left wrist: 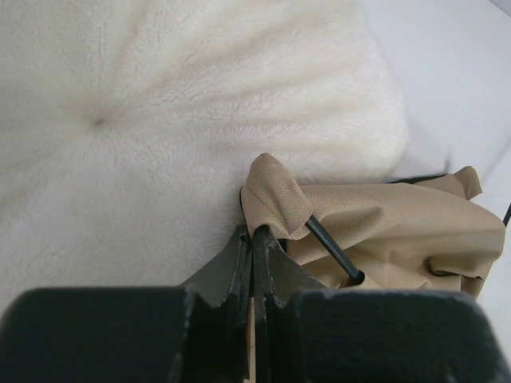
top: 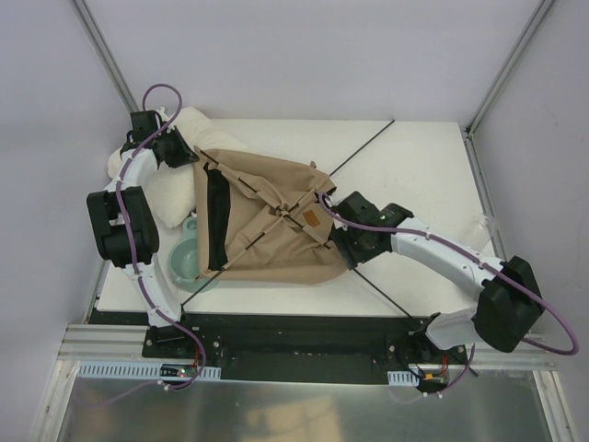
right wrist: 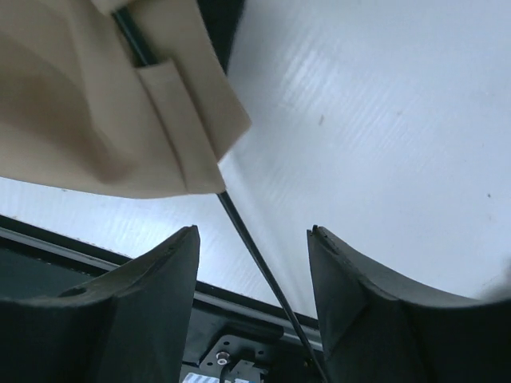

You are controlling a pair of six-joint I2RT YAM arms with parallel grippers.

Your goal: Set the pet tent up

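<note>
Pet tent (top: 267,221) lies flat and slack in the middle of the white worktop (top: 414,175), tan fabric spread wide. Its black panel (top: 217,221) runs down the left side and a small brown label patch (top: 313,220) sits near the centre. Thin black poles (top: 368,138) cross over it: one runs out to the far right of the worktop, another slants down to the near right edge.

Over on the left, the left pincer (top: 189,155) is at the tent's far left corner. The wrist view tells the story, with the fingers (left wrist: 239,263) pressed together and a fold of tan fabric pinched between them. Just beside that grip, a pole end (left wrist: 331,249) sits tucked into a fabric pocket. A white fluffy cushion (left wrist: 160,120) fills the background there, lying under and beside that corner. A pale green bowl (top: 189,258) peeks out at the tent's near left edge.

Now the right side: the right pincer (right wrist: 254,239) is at the tent's right edge, close to the label patch. Its fingers (right wrist: 160,271) stand apart, gripping nothing. A pole runs down through the gap, towards the right-hand finger in that view, and emerges from a tan flap above.
</note>
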